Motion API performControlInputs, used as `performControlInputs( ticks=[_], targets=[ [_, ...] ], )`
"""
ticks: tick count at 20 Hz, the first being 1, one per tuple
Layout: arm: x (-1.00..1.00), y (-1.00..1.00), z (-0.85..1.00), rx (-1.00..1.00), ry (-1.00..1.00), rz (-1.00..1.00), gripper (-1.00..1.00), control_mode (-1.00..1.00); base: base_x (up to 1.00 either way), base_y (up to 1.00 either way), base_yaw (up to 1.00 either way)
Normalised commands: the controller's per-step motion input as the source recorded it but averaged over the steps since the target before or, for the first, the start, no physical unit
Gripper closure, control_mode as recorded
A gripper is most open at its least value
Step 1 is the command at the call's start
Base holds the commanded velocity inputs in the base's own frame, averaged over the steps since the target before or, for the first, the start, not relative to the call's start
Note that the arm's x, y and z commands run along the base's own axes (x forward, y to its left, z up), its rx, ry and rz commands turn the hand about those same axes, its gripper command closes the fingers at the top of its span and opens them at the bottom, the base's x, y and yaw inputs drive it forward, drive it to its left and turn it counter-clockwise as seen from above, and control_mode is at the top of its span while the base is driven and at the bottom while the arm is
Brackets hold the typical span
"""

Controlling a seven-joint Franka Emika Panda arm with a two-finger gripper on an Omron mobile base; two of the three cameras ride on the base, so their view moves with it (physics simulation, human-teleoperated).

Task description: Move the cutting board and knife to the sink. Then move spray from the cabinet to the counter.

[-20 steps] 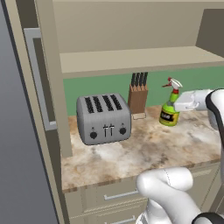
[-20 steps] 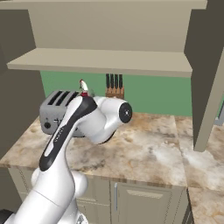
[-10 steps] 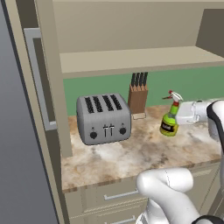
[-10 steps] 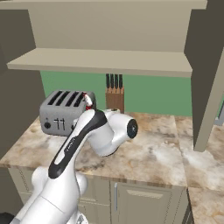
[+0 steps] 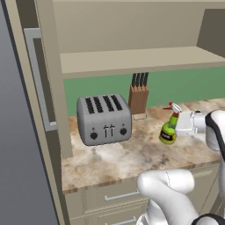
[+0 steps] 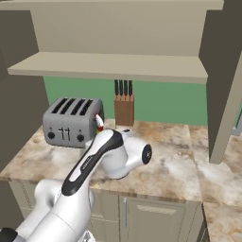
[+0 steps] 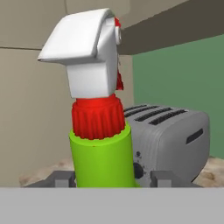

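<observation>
Gripper [image 7: 105, 177] of mine is closed around the spray [image 5: 168, 130], one dark finger tip showing at each side of the green body in the hand view, so the bottle sits squarely between my jaws with its red collar and white trigger head rising above them. Its long axis stands upright, or very nearly so, and the nozzle points toward the toaster [image 5: 104, 118]. In the left base view the bottle is to the right of the toaster and a little nearer the counter's front edge than the toaster is, with the knife block [image 5: 139, 97] behind it against the green wall. Its base is still well above the counter [image 5: 127, 156]. What I judge my next move turns on is that sizeable vertical gap: the bottle needs to go straight down along its own axis onto the bare patch right of the toaster, then my jaws can spread. I count one spray, one toaster, one knife block holding four dark handles, one shelf of the cabinet [image 5: 132, 59] above the toaster, and one arm, mine.
</observation>
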Motion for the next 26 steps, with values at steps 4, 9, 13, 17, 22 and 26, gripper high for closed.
performControlInputs(
  ticks=[4,9,13,17,22,26],
  targets=[
    [0.32,0.0,-0.55,0.0,0.0,0.01,1.0,-1.0,0.0,0.0,0.0],
    [0.33,-0.02,-0.52,0.0,0.0,0.04,1.0,-1.0,0.0,0.0,0.0],
    [0.3,-0.06,-0.49,0.0,0.0,0.09,1.0,-1.0,0.0,0.0,0.0],
    [0.26,0.0,-0.47,0.0,0.0,0.08,1.0,-1.0,0.0,0.0,0.0],
    [0.25,-0.02,-0.35,0.0,0.0,0.06,1.0,-1.0,0.0,0.0,0.0],
    [0.22,-0.04,-0.24,-0.01,0.0,0.04,1.0,-1.0,0.0,0.0,0.0]
  ],
)
